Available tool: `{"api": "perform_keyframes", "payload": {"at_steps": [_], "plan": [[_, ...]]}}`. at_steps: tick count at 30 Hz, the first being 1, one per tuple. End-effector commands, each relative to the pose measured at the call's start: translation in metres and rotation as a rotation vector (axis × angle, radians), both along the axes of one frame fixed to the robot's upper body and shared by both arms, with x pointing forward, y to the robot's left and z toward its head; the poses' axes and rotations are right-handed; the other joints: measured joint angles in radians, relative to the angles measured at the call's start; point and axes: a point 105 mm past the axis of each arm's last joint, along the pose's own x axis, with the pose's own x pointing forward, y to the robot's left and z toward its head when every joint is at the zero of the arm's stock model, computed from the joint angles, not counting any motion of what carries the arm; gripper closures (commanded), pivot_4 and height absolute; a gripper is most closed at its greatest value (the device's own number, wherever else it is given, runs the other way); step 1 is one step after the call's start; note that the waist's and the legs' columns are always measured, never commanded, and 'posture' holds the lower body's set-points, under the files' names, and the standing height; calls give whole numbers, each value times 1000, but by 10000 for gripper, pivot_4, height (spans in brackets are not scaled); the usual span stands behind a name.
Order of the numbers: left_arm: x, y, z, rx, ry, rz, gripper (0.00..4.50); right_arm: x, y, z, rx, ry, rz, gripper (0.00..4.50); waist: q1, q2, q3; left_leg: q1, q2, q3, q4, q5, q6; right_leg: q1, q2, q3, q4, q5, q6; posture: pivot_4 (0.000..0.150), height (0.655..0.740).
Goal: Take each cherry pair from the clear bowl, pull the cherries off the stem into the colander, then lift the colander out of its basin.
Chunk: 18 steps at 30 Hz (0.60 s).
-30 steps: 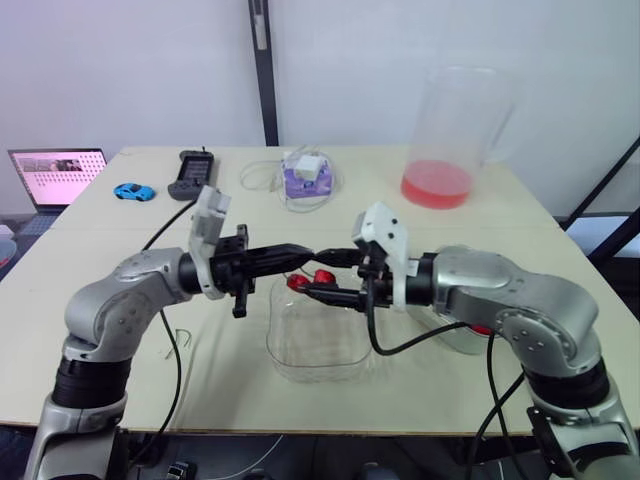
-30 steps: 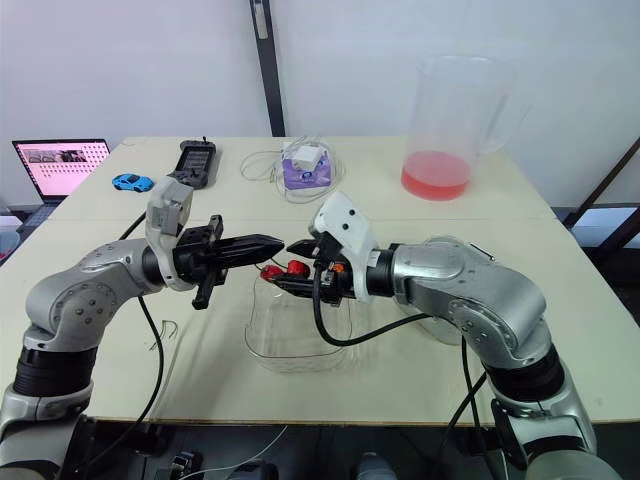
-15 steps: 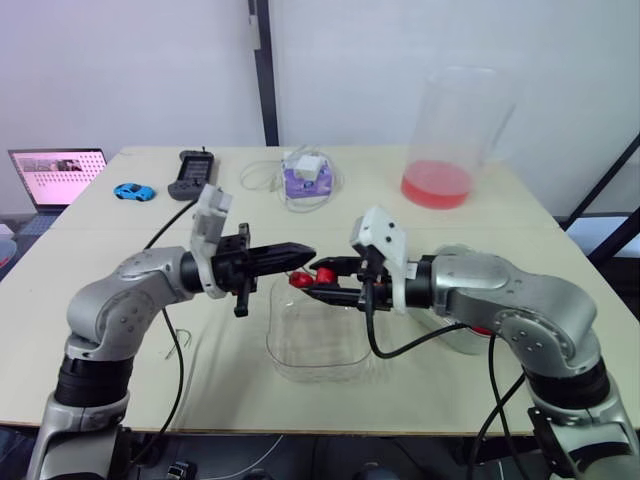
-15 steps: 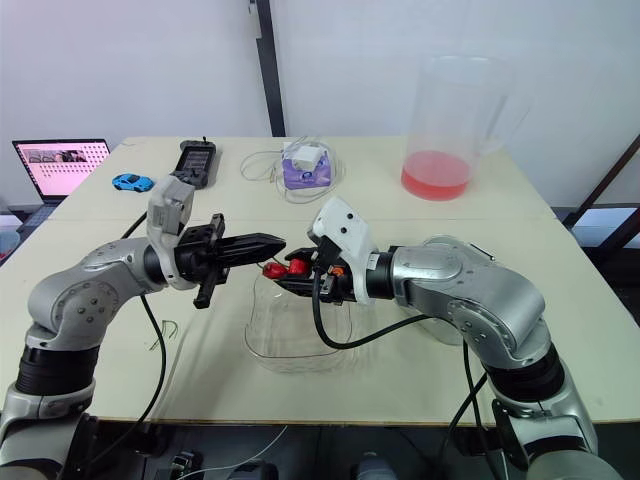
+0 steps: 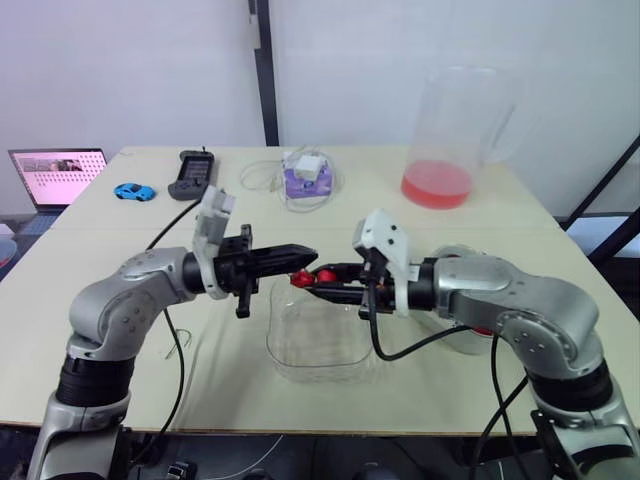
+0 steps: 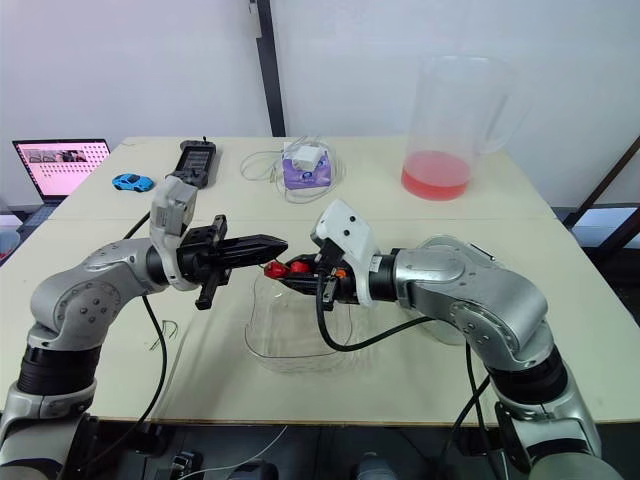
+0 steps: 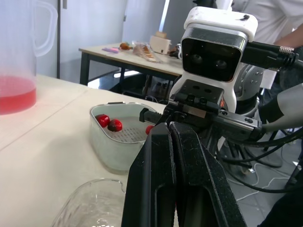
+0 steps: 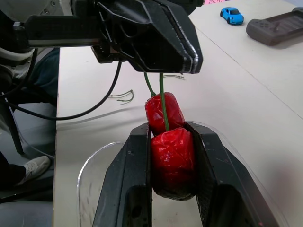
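A white wall and a dark upright post (image 5: 262, 70) stood behind the beige table (image 5: 520, 225), and the left wrist view took in a second table (image 7: 102, 49) further back in the room and a person in a white shirt (image 7: 279, 19), cut off at the edge. Along the far side lay a laptop (image 5: 57, 175), partly cut off at the left, a blue toy car (image 5: 133, 191), a black handheld controller (image 5: 189, 174), a purple box with a white charger and cables (image 5: 305, 176), and at the far right a tall clear pitcher (image 5: 455, 135) with red liquid in its base. The colander (image 7: 135, 135) sat in its basin at the right, mostly hidden behind the right forearm in the head views. From the left wrist its wall could hardly be told from the basin's, and it held red loose cherries (image 7: 108, 123), one half hidden. The cherry pair (image 6: 285, 267) hung in the air over the far edge of the clear bowl (image 5: 315, 340), between the two arms. The left gripper (image 5: 303, 256) had its fingers pressed together on the green stems (image 8: 159, 92). The right gripper (image 8: 168, 136) clamped a cherry (image 8: 173, 163) between its fingers, with the second cherry (image 8: 162, 109) free just beyond it.
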Motion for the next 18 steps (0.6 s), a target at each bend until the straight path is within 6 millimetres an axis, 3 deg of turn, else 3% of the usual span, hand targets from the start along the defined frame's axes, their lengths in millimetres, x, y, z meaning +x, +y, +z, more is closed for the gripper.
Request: {"api": "perform_keyframes", "payload": {"at_steps": [1, 18], "plan": [[0, 5, 10, -4, -55, 6, 45000, -7, -3, 8, 8, -29, 19, 34303, 0, 0, 0, 0, 0, 0, 0, 0, 0, 0, 0, 0, 0, 0, 0, 1500, 7332], [0, 8, 6, 7, -57, -5, 45000, -6, -13, 5, -28, -3, 5, 34303, 0, 0, 0, 0, 0, 0, 0, 0, 0, 0, 0, 0, 0, 0, 0, 1500, 7332]]}}
